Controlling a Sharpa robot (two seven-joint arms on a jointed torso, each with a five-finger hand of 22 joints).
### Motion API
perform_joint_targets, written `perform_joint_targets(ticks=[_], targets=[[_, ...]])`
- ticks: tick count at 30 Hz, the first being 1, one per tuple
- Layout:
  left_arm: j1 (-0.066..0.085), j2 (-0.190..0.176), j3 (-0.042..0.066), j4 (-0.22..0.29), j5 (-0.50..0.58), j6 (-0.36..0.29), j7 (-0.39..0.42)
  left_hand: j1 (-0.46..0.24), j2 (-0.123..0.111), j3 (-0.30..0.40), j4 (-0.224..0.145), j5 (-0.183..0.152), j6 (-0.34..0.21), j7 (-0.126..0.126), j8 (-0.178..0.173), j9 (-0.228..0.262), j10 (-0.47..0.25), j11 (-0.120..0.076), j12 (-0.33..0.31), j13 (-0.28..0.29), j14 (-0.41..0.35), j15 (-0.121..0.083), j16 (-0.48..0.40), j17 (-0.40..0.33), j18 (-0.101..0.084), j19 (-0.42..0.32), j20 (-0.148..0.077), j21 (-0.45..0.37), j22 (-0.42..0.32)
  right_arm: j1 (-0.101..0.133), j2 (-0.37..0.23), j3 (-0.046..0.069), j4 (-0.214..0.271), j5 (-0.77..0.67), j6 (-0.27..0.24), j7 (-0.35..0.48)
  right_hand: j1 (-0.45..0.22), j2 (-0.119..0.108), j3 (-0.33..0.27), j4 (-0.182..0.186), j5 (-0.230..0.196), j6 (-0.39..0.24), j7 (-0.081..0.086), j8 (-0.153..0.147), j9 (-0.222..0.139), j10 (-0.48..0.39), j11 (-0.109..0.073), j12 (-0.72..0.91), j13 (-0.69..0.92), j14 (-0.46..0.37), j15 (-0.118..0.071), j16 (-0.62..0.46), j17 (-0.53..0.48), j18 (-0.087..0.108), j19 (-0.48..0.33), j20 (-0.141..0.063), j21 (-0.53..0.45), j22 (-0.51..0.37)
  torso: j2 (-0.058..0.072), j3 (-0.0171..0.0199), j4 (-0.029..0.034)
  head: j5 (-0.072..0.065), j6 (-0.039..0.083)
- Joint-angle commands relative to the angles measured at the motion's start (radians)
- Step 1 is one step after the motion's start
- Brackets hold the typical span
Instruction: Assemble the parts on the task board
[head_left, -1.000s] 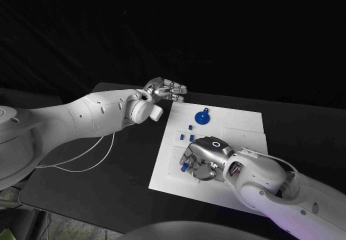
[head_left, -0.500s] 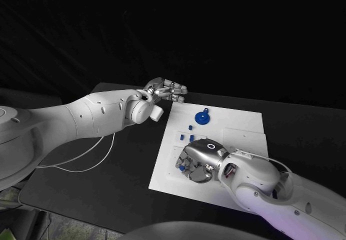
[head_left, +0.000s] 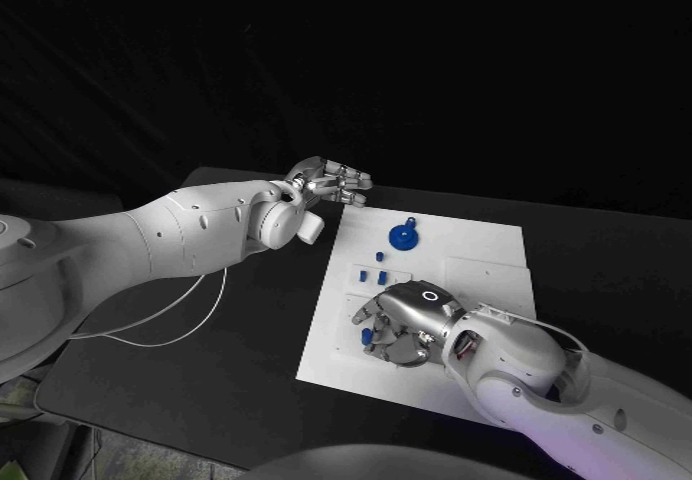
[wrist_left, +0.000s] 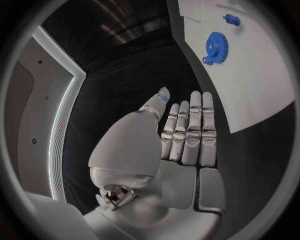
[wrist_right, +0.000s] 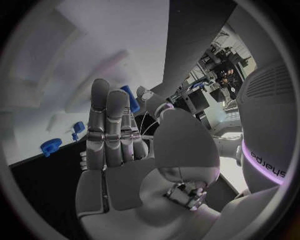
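This looks like a robotics lab or test room. A black table (head_left: 216, 340) stands before black surroundings, with a white task board (head_left: 476, 250) laid flat on it and thin white cables (head_left: 173, 315) trailing across the top. In the right wrist view, a cluttered background of racks and equipment (wrist_right: 212, 75) stands behind the arm, and the left wrist view shows a pale wall panel (wrist_left: 59, 115) with a lit edge.

Left arm enters from the left edge and reaches to upper centre of the frame; left hand (head_left: 329, 184) is empty, its fingers (wrist_left: 189, 131) extended straight and side by side. Right arm rises from the lower right; right hand (head_left: 398, 324) sits at centre, palm down, fingers (wrist_right: 106, 125) curled.
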Motion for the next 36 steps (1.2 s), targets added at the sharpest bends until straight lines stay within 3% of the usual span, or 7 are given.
perform_joint_targets(ticks=[1,10,18,22,25,30,36], targets=[[-0.001,-0.001,0.001,0.002,-0.002,0.016,0.003,0.003,0.008,-0.008,-0.001,-0.003,-0.004,0.003,-0.002,-0.001,-0.008,0.002,0.002,0.001,-0.008,-0.001,-0.006,0.001,0.004,-0.003,0.006,0.003,-0.002,0.000,-0.007,0.000,0.008,0.022,-0.058,-0.003,0.023,0.003,-0.056,0.027,0.016,-0.038,-0.010,-0.003,-0.002,-0.003,0.000,0.003,0.000,0.003,0.002,-0.003,-0.002,0.001,0.037,0.002,0.000,-0.012,0.000,-0.0001,0.0009,-0.002,0.001],[-0.001,-0.003,0.001,0.003,-0.003,0.016,0.002,0.003,0.008,-0.008,-0.001,-0.003,-0.004,0.003,-0.002,-0.001,-0.008,0.002,0.002,0.001,-0.008,-0.001,-0.006,0.001,0.004,-0.003,0.006,0.003,-0.002,0.000,-0.037,0.014,0.037,0.070,-0.089,0.010,0.053,0.004,-0.156,0.083,0.054,-0.055,-0.010,-0.004,-0.003,0.014,-0.005,0.004,0.001,0.012,-0.001,0.008,-0.001,-0.001,0.038,-0.002,0.027,-0.032,0.000,-0.0003,0.0004,-0.007,0.003],[-0.001,-0.004,0.001,0.002,-0.003,0.017,0.003,0.003,0.008,-0.008,0.000,-0.003,-0.004,0.002,-0.002,-0.001,-0.008,0.002,0.002,0.001,-0.008,-0.001,-0.006,0.001,0.004,-0.003,0.006,0.004,-0.003,0.000,-0.082,0.087,0.051,0.253,-0.119,0.013,0.070,0.029,-0.115,0.076,-0.003,0.090,0.029,0.007,0.004,0.079,-0.015,0.035,0.029,0.007,-0.009,0.017,0.009,-0.008,0.035,-0.011,0.044,-0.034,-0.001,-0.0010,0.0002,-0.024,0.017],[-0.001,-0.007,0.001,0.003,-0.003,0.014,0.007,0.003,0.009,-0.009,0.001,-0.003,-0.004,0.002,-0.002,0.000,-0.008,0.001,0.003,0.001,-0.008,-0.001,-0.006,0.001,0.004,-0.003,0.007,0.004,-0.006,0.008,-0.130,0.122,0.033,0.389,-0.117,0.001,0.033,0.031,-0.078,0.066,0.009,0.176,0.013,0.004,0.008,0.085,-0.027,0.118,0.126,0.012,-0.017,0.017,0.011,-0.013,0.037,-0.017,0.049,-0.040,-0.003,-0.0018,-0.0007,-0.046,0.030],[-0.001,-0.013,0.001,0.005,-0.003,0.010,0.011,0.001,0.009,-0.010,0.003,-0.003,-0.003,0.002,-0.002,0.000,-0.004,0.000,0.003,0.001,-0.007,-0.002,-0.005,0.002,0.004,-0.002,0.006,0.005,-0.007,0.021,-0.172,0.137,0.004,0.503,-0.104,-0.015,0.015,0.047,-0.123,0.069,0.025,0.231,-0.004,-0.004,0.033,0.043,-0.038,0.251,0.285,0.012,-0.027,0.031,0.026,-0.019,0.037,-0.027,0.062,-0.038,-0.003,-0.0014,-0.0028,-0.071,0.040],[-0.001,-0.024,0.001,0.010,-0.002,0.003,0.016,0.001,0.009,-0.010,0.004,-0.002,-0.003,0.002,-0.002,0.000,-0.001,0.000,0.003,0.001,-0.006,-0.003,-0.005,0.002,0.004,-0.001,0.006,0.005,-0.008,0.047,-0.230,0.145,-0.062,0.682,-0.060,-0.064,-0.011,0.070,-0.173,0.100,0.076,0.274,-0.045,0.008,0.173,-0.071,-0.061,0.585,0.669,-0.009,-0.037,0.114,0.128,-0.030,0.035,-0.037,0.098,-0.018,-0.008,-0.0017,-0.0071,-0.111,0.052],[-0.001,-0.046,0.000,0.034,-0.001,-0.003,0.022,-0.003,0.007,-0.010,0.005,-0.002,-0.003,0.001,-0.002,0.000,0.007,-0.003,0.003,0.001,-0.003,-0.004,-0.005,0.003,0.003,0.000,0.005,0.006,-0.012,0.066,-0.297,0.149,-0.094,0.795,0.050,-0.169,-0.050,0.053,-0.156,0.191,0.085,0.257,-0.076,0.049,0.556,-0.051,-0.077,0.922,1.047,-0.009,-0.046,0.271,0.387,-0.033,0.031,-0.046,0.142,0.030,-0.018,0.0004,-0.0159,-0.148,0.051]])
